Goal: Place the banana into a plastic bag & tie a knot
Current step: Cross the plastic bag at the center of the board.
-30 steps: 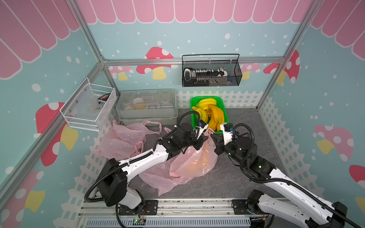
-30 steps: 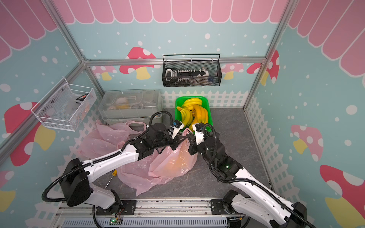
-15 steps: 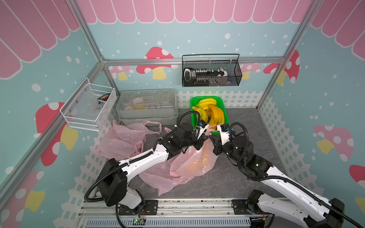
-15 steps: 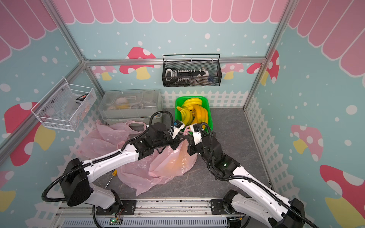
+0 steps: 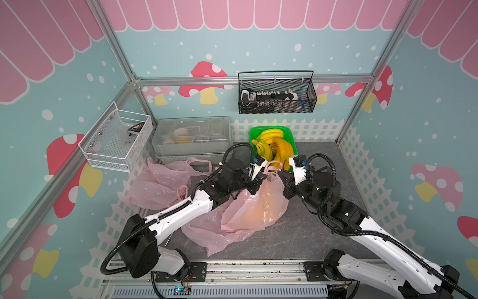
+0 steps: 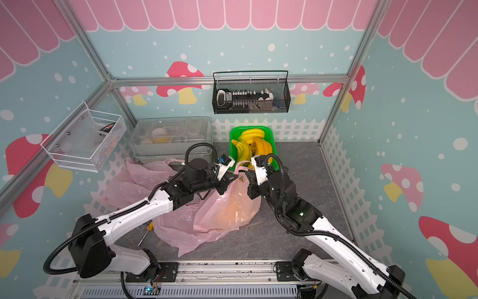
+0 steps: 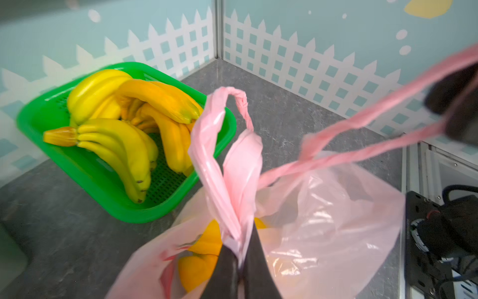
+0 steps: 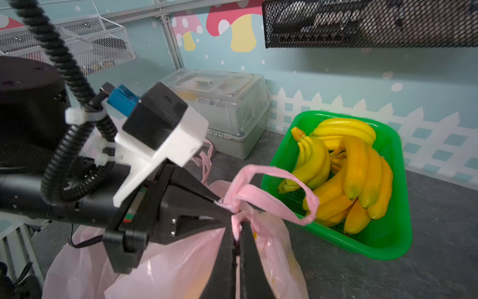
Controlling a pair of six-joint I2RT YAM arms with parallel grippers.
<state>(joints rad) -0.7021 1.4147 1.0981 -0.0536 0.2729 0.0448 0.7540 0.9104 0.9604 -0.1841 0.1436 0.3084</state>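
Observation:
A pink plastic bag (image 5: 256, 207) (image 6: 227, 207) stands mid-table, and the banana (image 7: 204, 248) shows orange through its film (image 5: 254, 211). My left gripper (image 5: 263, 177) (image 7: 239, 248) is shut on one bag handle (image 7: 227, 155), pinched just below its loop. My right gripper (image 5: 280, 177) (image 8: 236, 227) is shut on the other handle (image 7: 362, 134), which stretches taut. The two gripper tips nearly meet above the bag's mouth in both top views (image 6: 240, 177). In the right wrist view the left gripper (image 8: 225, 207) sits right beside my right fingertips.
A green basket (image 5: 292, 134) (image 8: 382, 248) of banana bunches stands just behind the bag. A clear lidded box (image 5: 191, 137) is at the back left. Loose pink bags (image 5: 160, 181) lie to the left. A white wire basket (image 5: 116, 139) and a black mesh basket (image 5: 276, 95) hang on the walls.
My left gripper has closed on the bag handle. The right gripper, still shut on its handle, has risen a little.

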